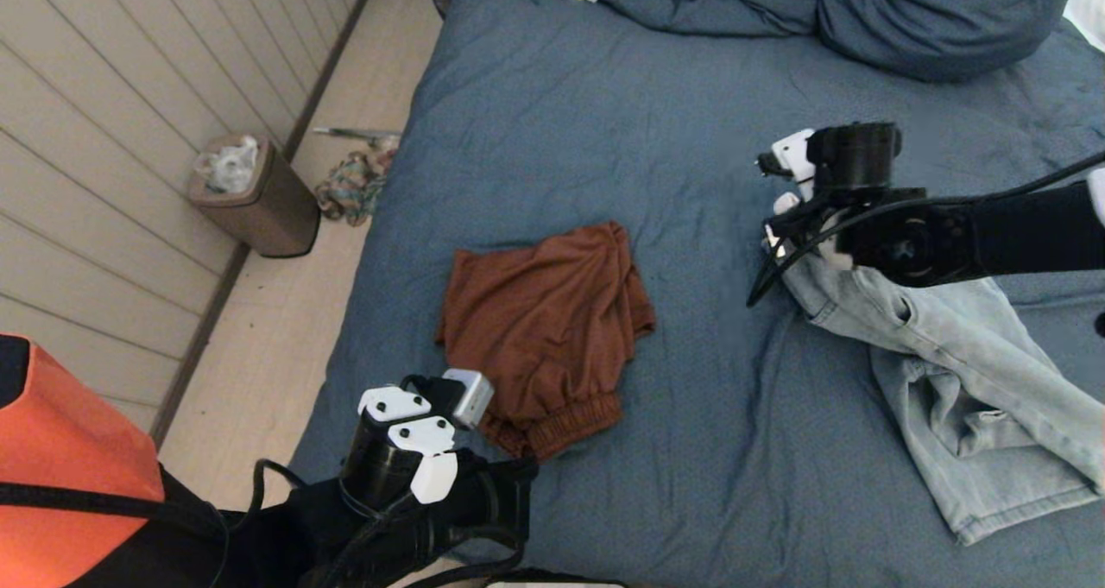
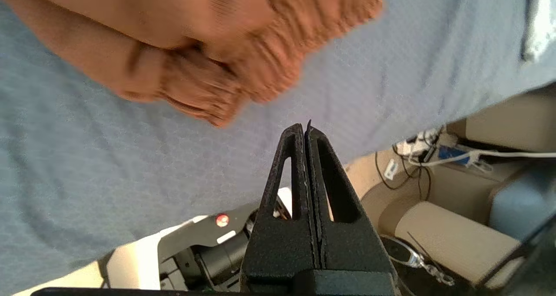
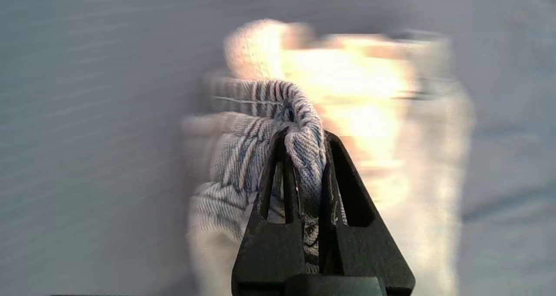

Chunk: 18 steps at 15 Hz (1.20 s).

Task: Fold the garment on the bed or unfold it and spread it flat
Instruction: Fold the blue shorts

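Currently on record, one bed [image 1: 604, 122], slate-blue cover, wrinkled, with bunched duvet [image 1: 906, 18] at the far end.

Item: light denim jeans [image 1: 975, 372], lying crumpled on the robot's right half of the bed, one end lifted. Right gripper [image 3: 304, 157] is clamped on a fold of the denim, cloth pinched between the fingers, and hangs above the bed at the garment's far left corner.

Item: rust-brown shorts [image 1: 544, 329], lying rumpled near the bed's middle, elastic waistband toward the robot. Left gripper [image 2: 306, 135] has its fingers pressed together on nothing; it sits near the bed's near edge, just beside the waistband, apart from the cloth.

Item: brown waste bin [image 1: 255, 195] on the floor left of the bed, against the panelled wall; a bundle of cloth [image 1: 354, 186] lies on the floor beside it.

Risks, by judgement: the pinch takes only a narrow fold, so a hard pull could slip the denim free. Lifting by one corner alone may leave the legs twisted or dragged into a heap rather than spread flat. A drag toward the middle could carry the jeans onto the shorts.
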Motion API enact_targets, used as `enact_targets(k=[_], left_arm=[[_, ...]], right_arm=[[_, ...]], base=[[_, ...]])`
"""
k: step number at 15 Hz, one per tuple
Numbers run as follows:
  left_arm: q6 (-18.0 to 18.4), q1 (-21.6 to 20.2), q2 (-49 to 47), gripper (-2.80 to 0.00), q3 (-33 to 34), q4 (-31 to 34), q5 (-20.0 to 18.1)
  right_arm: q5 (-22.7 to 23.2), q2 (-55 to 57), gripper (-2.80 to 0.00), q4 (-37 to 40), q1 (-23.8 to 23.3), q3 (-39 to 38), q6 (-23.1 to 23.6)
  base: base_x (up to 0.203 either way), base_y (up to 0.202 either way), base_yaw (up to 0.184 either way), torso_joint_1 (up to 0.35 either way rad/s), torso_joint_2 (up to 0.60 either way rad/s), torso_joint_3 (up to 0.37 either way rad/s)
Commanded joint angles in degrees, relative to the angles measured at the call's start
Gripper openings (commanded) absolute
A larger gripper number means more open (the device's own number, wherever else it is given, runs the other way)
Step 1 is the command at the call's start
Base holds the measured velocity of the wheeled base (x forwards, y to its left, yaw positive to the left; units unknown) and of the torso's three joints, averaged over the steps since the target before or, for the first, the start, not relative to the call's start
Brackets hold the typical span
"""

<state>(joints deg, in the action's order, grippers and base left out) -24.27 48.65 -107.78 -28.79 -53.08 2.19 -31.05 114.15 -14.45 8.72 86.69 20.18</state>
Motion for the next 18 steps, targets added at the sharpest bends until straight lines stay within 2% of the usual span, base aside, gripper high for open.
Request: enact_targets(k=[1, 4, 8, 12, 18], left_arm=[[-0.2, 0.4, 0.1, -2.8, 0.1, -0.3, 0.0], [-0.3, 0.4, 0.1, -2.8, 0.1, -0.3, 0.0], [-0.3, 0.4, -0.2, -2.8, 0.0, -0.3, 0.0], [-0.3, 0.4, 0.0, -2.8, 0.0, -0.4, 0.0], [-0.3, 0.5, 0.6, -2.8, 0.1, -0.4, 0.0]], right_arm=[[0.7, -2.7, -2.8, 0.1, -5.9, 3.5, 0.1], [1.0, -1.6, -2.8, 0.4, -12.6, 9.2, -0.1], [1.2, 1.9, -2.8, 0.4, -16.1, 15.8, -2.9], [1.2, 10.0, -2.8, 0.5, -19.4, 24.9, -6.0], [3.7, 12.1, -2.8, -0.2, -21.5, 25.5, -7.1]], base=[[0.0, 0.0, 0.0, 0.0, 0.0, 0.0], [0.0, 0.0, 0.0, 0.0, 0.0, 0.0], [0.0, 0.0, 0.0, 0.0, 0.0, 0.0], [0.0, 0.0, 0.0, 0.0, 0.0, 0.0], [0.0, 0.0, 0.0, 0.0, 0.0, 0.0]])
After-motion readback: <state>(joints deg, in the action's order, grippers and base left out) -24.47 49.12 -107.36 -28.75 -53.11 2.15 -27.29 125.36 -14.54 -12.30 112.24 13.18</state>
